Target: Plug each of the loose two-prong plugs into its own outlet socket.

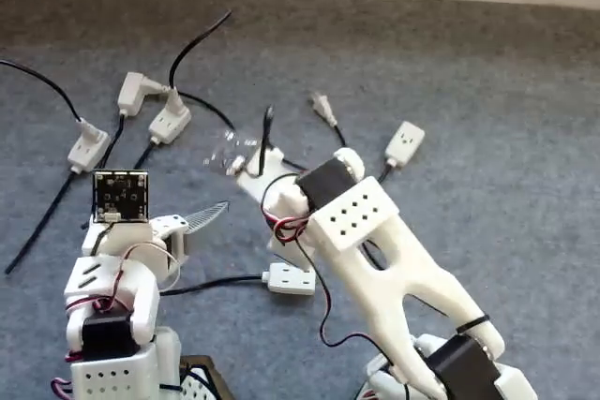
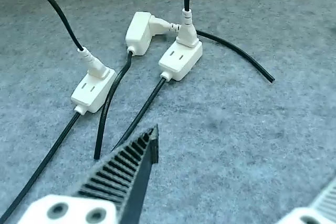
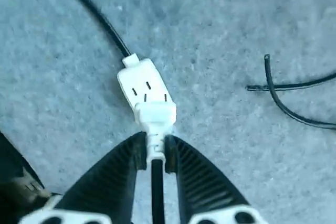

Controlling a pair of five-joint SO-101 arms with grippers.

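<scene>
Noted: right gripper clamped on plug at cord end, plug above outlet socket. Left gripper wide open, holding nothing. Risk of unbraced socket sliding away under push, prongs skewing.

We find one white, black-corded two-prong plug held above a white outlet socket lying slots-up, a loose plug near an unoccupied socket, a second unoccupied socket, and one filled socket beside another filled socket.
</scene>
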